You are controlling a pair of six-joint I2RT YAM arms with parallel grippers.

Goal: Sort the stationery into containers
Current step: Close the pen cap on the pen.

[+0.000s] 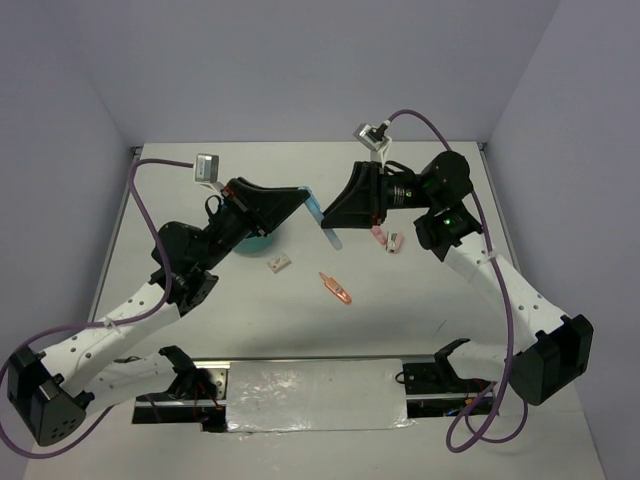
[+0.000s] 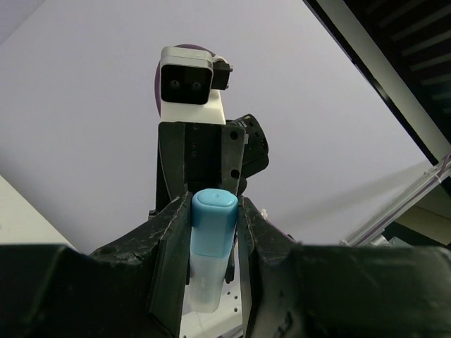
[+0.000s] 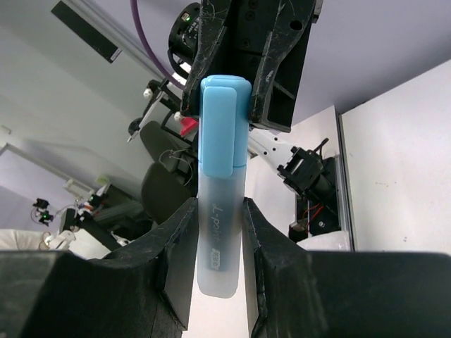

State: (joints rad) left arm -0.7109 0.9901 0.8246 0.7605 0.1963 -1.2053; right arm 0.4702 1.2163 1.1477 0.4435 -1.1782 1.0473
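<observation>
Blue-capped translucent plastic marker (image 3: pixel 222 127) hangs above the white table (image 1: pixel 400 320), clamped at both ends. The left gripper (image 2: pixel 211 215) is closed on its cap, and the right gripper (image 3: pixel 218 215) is closed on its frosted barrel. Just left, the round teal plastic organizer (image 1: pixel 256 243) sits mostly hidden under the left arm. A whitish-tan piece (image 1: pixel 278 263), an orange marker (image 1: pixel 336 288) and a pink marker (image 1: pixel 378 235) lie on the table nearby.

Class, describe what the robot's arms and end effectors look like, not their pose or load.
The left arm and right arm have white lower links and black joints. A purple cable loops along each to a pale wrist camera box. The left end effector and right end effector are black, with two tapered fingers. A green light shows on the right arm.
</observation>
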